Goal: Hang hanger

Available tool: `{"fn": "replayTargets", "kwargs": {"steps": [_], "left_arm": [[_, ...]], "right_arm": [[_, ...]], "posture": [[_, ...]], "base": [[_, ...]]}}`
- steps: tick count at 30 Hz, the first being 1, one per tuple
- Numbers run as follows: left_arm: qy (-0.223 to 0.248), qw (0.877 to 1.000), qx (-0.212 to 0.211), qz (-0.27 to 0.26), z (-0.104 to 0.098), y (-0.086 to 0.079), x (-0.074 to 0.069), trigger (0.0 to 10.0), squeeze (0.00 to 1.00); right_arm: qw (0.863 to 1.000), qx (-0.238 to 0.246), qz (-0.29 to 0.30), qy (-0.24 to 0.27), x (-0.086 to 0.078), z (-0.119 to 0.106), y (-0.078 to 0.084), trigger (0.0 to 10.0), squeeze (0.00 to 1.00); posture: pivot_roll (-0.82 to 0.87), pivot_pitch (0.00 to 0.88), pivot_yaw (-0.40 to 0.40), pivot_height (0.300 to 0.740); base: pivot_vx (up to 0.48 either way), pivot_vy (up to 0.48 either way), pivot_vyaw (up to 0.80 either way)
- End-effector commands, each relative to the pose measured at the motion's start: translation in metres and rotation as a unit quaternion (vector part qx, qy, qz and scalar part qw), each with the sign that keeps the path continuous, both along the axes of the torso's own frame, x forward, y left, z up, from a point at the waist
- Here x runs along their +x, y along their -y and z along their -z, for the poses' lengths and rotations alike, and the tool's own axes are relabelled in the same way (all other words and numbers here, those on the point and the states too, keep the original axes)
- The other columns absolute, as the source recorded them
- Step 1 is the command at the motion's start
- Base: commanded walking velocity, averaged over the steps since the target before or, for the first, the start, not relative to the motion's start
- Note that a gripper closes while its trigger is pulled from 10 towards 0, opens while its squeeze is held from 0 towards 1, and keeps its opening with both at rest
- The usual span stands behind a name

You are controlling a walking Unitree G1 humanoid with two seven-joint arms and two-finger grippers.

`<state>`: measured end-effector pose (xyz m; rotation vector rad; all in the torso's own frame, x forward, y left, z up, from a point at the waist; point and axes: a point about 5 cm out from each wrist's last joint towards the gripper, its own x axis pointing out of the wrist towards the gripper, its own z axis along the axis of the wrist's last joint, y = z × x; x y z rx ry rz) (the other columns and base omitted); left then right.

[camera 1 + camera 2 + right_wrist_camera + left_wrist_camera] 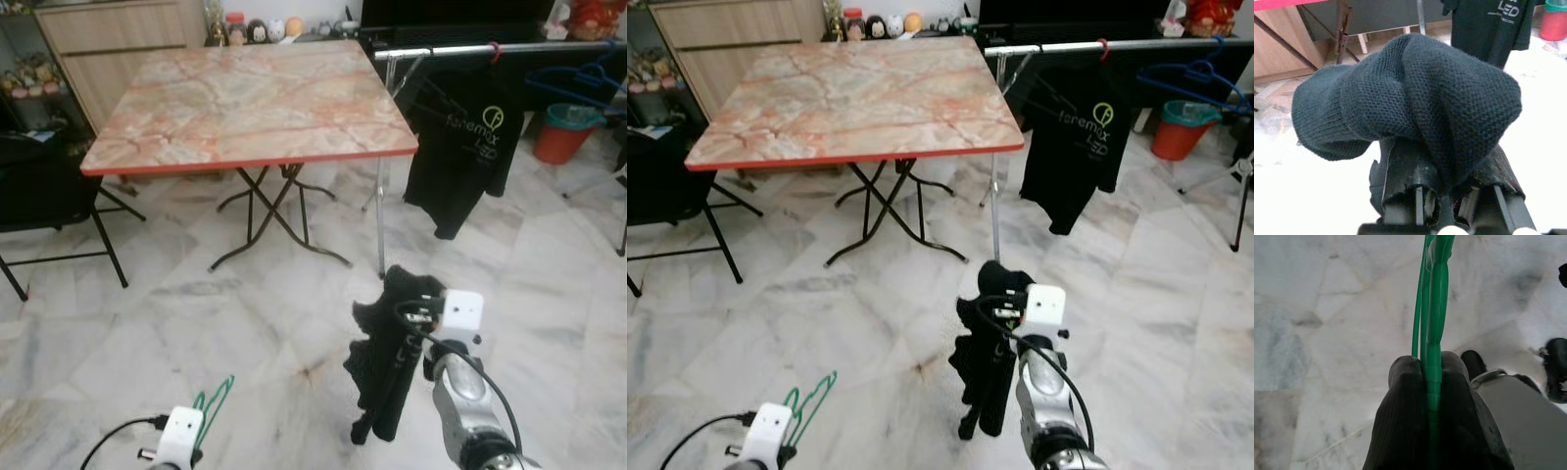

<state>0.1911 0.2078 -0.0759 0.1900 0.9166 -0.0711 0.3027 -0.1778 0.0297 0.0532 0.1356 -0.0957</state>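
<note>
A thin green hanger (214, 401) sticks up from my left gripper (1432, 369) low at the bottom left; in the left wrist view the two black fingers are shut on the hanger's green wire (1434, 308). My right gripper (1449, 196) is raised at the lower right and is shut on a dark knitted garment (392, 352) that drapes over the fingers and hangs down. Farther ahead on the right runs a silver clothes rail (470, 49) with a black printed T-shirt (468, 147) on a red hanger and blue hangers (578, 83) beside it.
A marble-top folding table (245, 103) with a red edge stands ahead at the left. A black chair (44, 196) stands far left, a wooden cabinet (108, 49) behind it. An orange bucket (566, 132) sits at the right. Open marble floor (245, 323) lies between me and the rail.
</note>
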Motion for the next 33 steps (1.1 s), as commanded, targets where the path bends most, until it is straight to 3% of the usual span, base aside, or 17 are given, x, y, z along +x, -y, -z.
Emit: {"fn": "replayTargets", "kwargs": {"steps": [1, 8, 14, 33], "left_arm": [[-0.009, 1.0, 0.001, -0.003, 0.002, -0.003, -0.004, 10.0, 0.0], [-0.013, 1.0, 0.001, 0.0, 0.003, -0.002, -0.008, 10.0, 0.0], [-0.015, 1.0, 0.001, 0.001, 0.004, -0.002, -0.008, 10.0, 0.0], [-0.012, 1.0, -0.004, 0.01, 0.004, 0.007, -0.005, 10.0, 0.0]], "right_arm": [[1.0, 0.002, 0.001, 0.019, 0.004, -0.007, 0.0, 10.0, 0.0], [1.0, -0.008, -0.013, 0.024, 0.003, -0.007, -0.003, 10.0, 0.0], [0.999, -0.008, -0.015, 0.029, 0.003, -0.008, -0.005, 10.0, 0.0], [0.999, -0.009, -0.019, 0.028, 0.005, -0.009, -0.004, 10.0, 0.0]], "posture": [[-0.11, 0.0, 0.024, 0.74], [-0.11, 0.0, 0.025, 0.74], [-0.11, 0.0, 0.025, 0.74], [-0.1, 0.0, 0.021, 0.74]], "base": [[0.0, 0.0, 0.0], [0.291, 0.0, 0.0], [0.294, 0.0, 0.53], [0.302, 0.0, 0.0]]}}
